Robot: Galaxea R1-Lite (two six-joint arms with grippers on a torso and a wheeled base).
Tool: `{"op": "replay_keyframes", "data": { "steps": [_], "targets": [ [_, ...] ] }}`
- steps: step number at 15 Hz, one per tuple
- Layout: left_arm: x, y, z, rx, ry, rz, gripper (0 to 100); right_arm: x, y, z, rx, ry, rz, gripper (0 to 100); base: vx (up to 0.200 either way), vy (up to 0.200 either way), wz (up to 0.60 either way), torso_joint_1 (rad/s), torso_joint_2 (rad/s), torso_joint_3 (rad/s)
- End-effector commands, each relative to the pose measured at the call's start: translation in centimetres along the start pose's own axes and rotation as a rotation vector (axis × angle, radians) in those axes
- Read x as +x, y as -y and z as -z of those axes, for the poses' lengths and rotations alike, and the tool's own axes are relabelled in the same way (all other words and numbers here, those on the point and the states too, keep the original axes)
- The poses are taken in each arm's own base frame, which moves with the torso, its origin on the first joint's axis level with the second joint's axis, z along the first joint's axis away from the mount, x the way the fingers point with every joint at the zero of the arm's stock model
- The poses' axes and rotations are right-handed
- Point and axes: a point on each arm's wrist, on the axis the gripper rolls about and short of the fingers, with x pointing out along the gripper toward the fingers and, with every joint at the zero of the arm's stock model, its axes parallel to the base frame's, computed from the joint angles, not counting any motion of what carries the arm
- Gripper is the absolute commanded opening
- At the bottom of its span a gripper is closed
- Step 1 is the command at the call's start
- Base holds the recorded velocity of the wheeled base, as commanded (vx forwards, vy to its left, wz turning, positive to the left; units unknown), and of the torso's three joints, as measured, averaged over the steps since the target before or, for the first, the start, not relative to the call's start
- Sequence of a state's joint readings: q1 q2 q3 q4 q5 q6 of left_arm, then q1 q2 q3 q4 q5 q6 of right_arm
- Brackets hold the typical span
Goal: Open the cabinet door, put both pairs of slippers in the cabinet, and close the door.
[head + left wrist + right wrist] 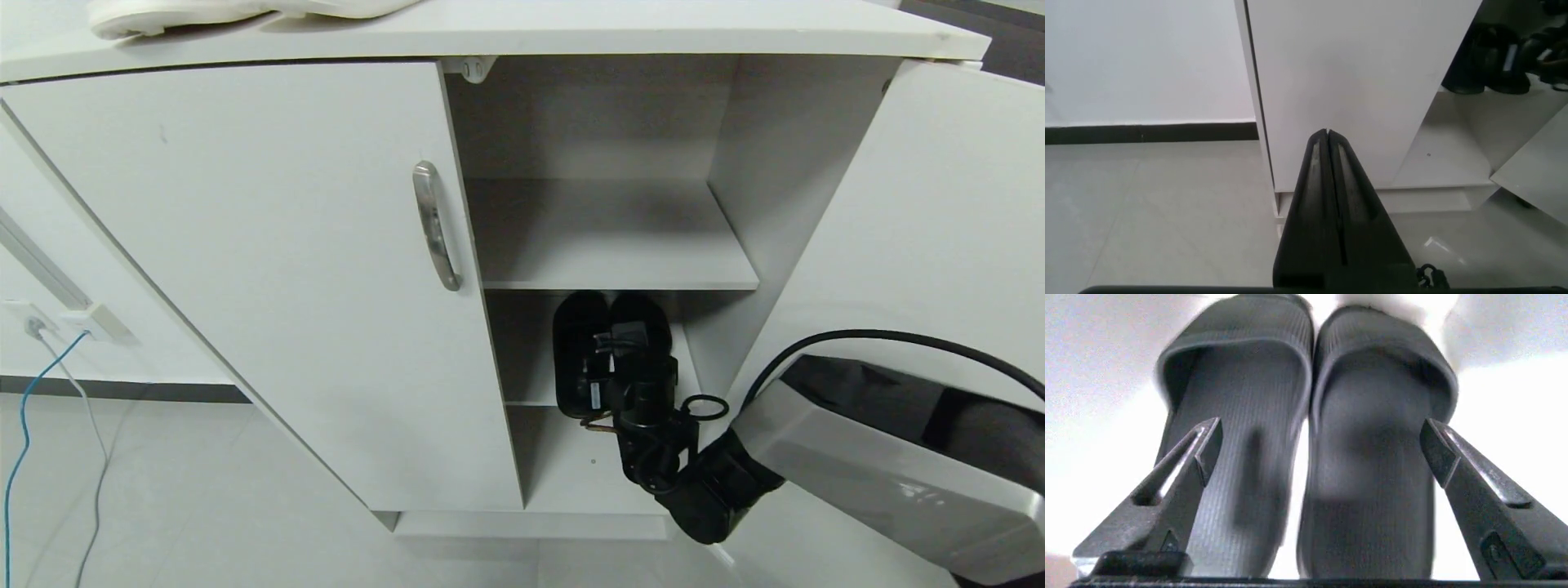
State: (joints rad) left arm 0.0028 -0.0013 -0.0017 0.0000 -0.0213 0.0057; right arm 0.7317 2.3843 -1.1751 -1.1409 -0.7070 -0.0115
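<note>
— Where is the dark pair?

— The black slippers (581,327) are inside the white cabinet (571,33). They sit side by side on the middle shelf (526,384), in the compartment just beneath the upper shelf (612,237). Their heels are toward the opening.

— And the doors?

— The right door (922,204) is swung open. The left door (245,245), with its metal handle (435,226), is closed.

— What is the right gripper (1321,429) doing?

— It is in that middle compartment, over the heel ends of the pair. Its fingers (1180,482) are spread wide, one toward the outer side of each slipper, gripping nothing. I cannot tell whether they touch the slippers.

— The left gripper (1327,135)?

— It is low, near the floor, and points at the closed left door. Its fingers are pressed flat together with nothing between them.

— Anything else on the cabinet?

— A pale, soft-looking item (163,18) lies on its top at the left. I cannot tell whether it is the second pair.
</note>
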Motion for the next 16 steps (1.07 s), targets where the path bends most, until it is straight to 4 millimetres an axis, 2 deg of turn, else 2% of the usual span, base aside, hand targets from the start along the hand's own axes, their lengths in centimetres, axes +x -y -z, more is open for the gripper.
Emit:
{"op": "replay_keyframes", "data": {
  "steps": [1, 2, 4, 8, 14, 16],
  "targets": [
    [0.0, 0.0, 0.0, 0.000, -0.001, 0.000, 0, -3.9, 0.6, -1.7, 0.024, 0.014, -0.049, 100, 0.000, 0.000, 0.00, 0.000, 0.00, 0.000],
    [0.0, 0.0, 0.0, 0.000, -0.001, 0.000, 0, -5.5, 1.1, -1.7, 0.028, 0.001, -0.067, 100, 0.000, 0.000, 0.00, 0.000, 0.00, 0.000],
    [0.0, 0.0, 0.0, 0.000, -0.001, 0.000, 0, -6.7, 1.4, -1.9, 0.041, -0.009, -0.082, 100, 0.000, 0.000, 0.00, 0.000, 0.00, 0.000],
    [0.0, 0.0, 0.0, 0.000, -0.001, 0.000, 0, -6.9, 1.4, -1.9, 0.060, -0.012, -0.087, 100, 0.000, 0.000, 0.00, 0.000, 0.00, 0.000],
    [0.0, 0.0, 0.0, -0.001, -0.001, 0.000, 0, -7.7, 1.4, -1.8, 0.049, -0.021, -0.100, 100, -0.200, 0.000, 0.00, 0.003, 0.00, 0.002],
    [0.0, 0.0, 0.0, 0.000, -0.001, 0.000, 0, -8.0, 1.5, -2.0, 0.046, -0.022, -0.105, 100, 0.000, 0.000, 0.00, 0.000, 0.00, 0.000]
  ]
}}
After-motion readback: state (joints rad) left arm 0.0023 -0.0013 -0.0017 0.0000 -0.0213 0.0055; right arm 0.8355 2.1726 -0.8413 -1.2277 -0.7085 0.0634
